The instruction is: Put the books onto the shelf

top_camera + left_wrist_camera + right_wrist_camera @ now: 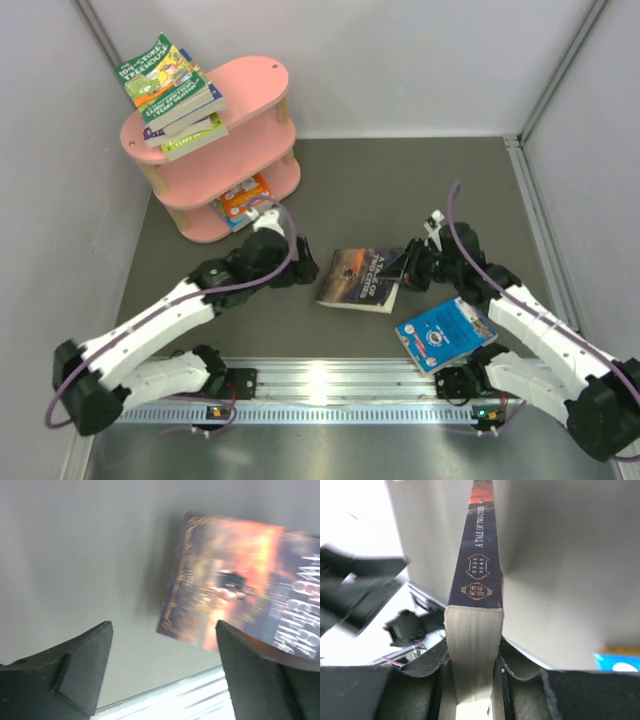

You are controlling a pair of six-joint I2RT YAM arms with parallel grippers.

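Books (172,85): several stacked atop shelf (255,95). dark book (358,279) mid-table, well apart from it; right gripper (472,665) clamped on its page edge, apparently to raise it for shelving. left gripper (162,650) spread wide, empty, just beside. blue book (445,333) lies by the right arm.

**Two white-and-black arms with purple cabling**

Left arm (150,325) and right arm (545,330): white shell links behind the fingers, black joint housings between links, and black blocks at the end farthest from the fingers. A purple cable (449,222) runs loose along each arm, back from the fingers. Left fingers (85,665): matte black, broad, flat-faced wedges. Right fingers (427,662): black, with curved inner edges. Far from the fingers, an orange light (213,410) on the left base and another on the right.
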